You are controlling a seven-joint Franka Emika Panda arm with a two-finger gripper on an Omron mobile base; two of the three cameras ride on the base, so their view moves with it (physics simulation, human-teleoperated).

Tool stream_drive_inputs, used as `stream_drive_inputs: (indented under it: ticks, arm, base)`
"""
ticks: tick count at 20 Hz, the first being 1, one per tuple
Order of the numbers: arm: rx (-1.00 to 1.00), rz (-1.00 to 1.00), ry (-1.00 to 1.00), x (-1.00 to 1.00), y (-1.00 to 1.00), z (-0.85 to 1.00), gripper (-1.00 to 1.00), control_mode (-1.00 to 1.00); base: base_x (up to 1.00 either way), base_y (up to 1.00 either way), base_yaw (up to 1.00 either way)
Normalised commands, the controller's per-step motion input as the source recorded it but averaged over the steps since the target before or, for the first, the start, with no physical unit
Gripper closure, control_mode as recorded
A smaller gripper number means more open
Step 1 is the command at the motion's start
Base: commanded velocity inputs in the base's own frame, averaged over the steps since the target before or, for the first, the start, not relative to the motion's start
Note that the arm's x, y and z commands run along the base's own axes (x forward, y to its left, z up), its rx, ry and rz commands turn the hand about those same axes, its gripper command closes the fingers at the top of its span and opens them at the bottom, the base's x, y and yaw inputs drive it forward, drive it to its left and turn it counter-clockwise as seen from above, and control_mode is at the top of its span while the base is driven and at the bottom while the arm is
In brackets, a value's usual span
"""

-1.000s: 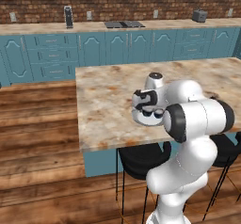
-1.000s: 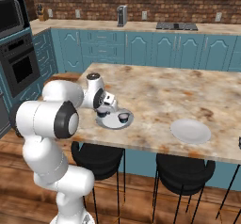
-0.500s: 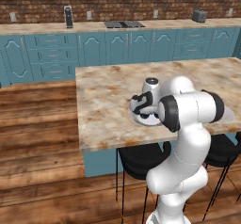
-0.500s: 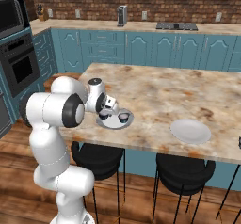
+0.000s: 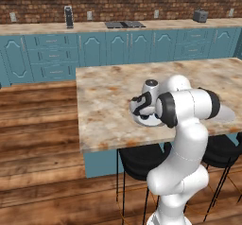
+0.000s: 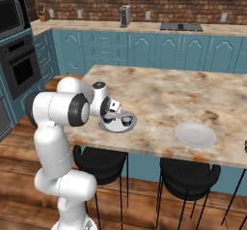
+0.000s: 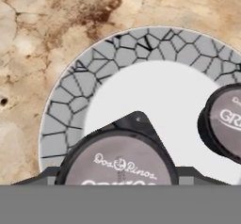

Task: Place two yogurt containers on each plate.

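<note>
Over the near plate point(image 6: 117, 126) on the island point(image 6: 193, 93) hangs the gripper point(image 6: 114, 118), low and close to the plate's surface. From the hand camera, this plate point(image 7: 66, 110) shows a grey rim with a cracked pattern and a white middle, and a held cup point(image 7: 120, 159) sits between the finger tips at the bottom, its dark grey lid reading "Dos Pinos"; the fingers are closed on its sides, and whether the cup already touches the plate I cannot tell. Beside it on the same plate stands a second cup point(image 7: 225, 124), cut by the right edge of that picture. The right base view gives this second cup point(image 6: 126, 121) as a small dark body on the side of the plate away from the arm, and it also shows the other plate point(image 6: 195, 135), lying bare farther along the island, well apart from the near plate. The left base view shows the near plate point(image 5: 140, 118) partly hidden behind the arm's big joint, and the far plate point(image 5: 227, 114) is a pale sliver behind the elbow. That view shows the hand from its back, so the fingers are not readable there.
</note>
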Motion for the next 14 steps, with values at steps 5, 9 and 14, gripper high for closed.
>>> stream_drive_inputs:
  ticks: [5,9,14]
  arm:
    - [-0.02,0.0,0.0,0.0,0.0,0.06,-1.0,-1.0]
    - [-0.01,0.0,0.0,0.0,-0.05,0.17,-1.0,-1.0]
    - [0.0,0.0,0.0,-0.21,-0.28,0.28,-1.0,-1.0]
  base:
    - [0.0,0.0,0.0]
    - [0.0,0.0,0.0]
    - [0.0,0.0,0.0]
